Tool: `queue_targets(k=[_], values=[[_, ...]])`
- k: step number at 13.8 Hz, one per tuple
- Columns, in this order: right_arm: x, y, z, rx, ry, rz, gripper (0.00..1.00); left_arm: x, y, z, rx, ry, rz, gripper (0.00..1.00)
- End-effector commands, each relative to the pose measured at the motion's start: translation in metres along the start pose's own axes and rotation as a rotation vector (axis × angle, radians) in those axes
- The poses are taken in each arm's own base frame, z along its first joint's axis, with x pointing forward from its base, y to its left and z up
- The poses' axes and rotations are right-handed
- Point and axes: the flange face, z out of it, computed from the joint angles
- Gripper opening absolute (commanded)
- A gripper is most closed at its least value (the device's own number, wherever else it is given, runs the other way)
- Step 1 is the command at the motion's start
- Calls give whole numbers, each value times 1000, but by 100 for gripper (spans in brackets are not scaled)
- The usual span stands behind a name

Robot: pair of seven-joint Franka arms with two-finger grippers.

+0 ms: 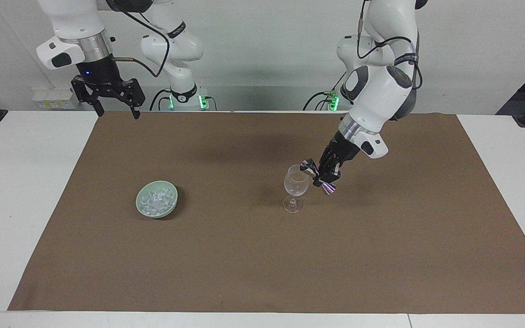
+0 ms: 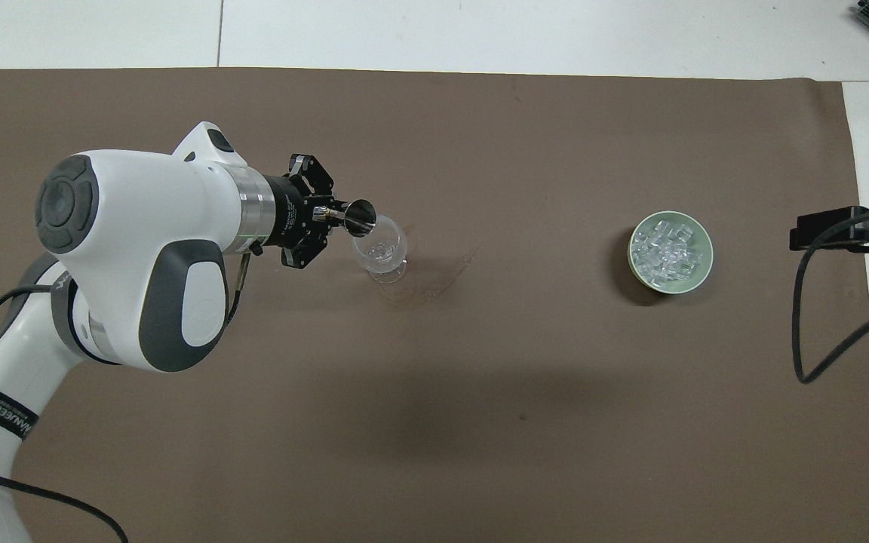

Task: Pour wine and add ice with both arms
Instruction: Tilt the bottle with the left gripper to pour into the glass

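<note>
The left gripper (image 1: 324, 175) clamps a small silver metal jigger (image 1: 317, 175), tipped over the clear stemmed wine glass (image 1: 295, 184). The right gripper (image 1: 113, 101) hangs spread apart above the table's (image 1: 25, 191) edge, well apart from the pale green bowl (image 1: 156, 199) of ice (image 1: 155, 199).

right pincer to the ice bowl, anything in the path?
Nothing visible. The right pincer hangs open over the mat's right-hand edge, toward the right arm's end. Only bare brown mat lies between it and the green bowl of ice. The wine glass and left pincer, holding a metal jigger, are well aside.
</note>
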Motion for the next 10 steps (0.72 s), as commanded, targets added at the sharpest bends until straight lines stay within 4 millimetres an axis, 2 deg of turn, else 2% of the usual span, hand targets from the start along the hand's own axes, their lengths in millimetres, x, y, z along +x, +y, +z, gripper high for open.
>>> queue_targets(k=[1,6,10], values=[[0,2,-3,27,5,-18,100,-5,-4,3,-6,44,56,0],[3,-5,1,27,8,-27,100,-11,-6,5,0,91,120,0],[-1,1,0,23,-5,-20,100,-21,-8,7,7,117,162,0]])
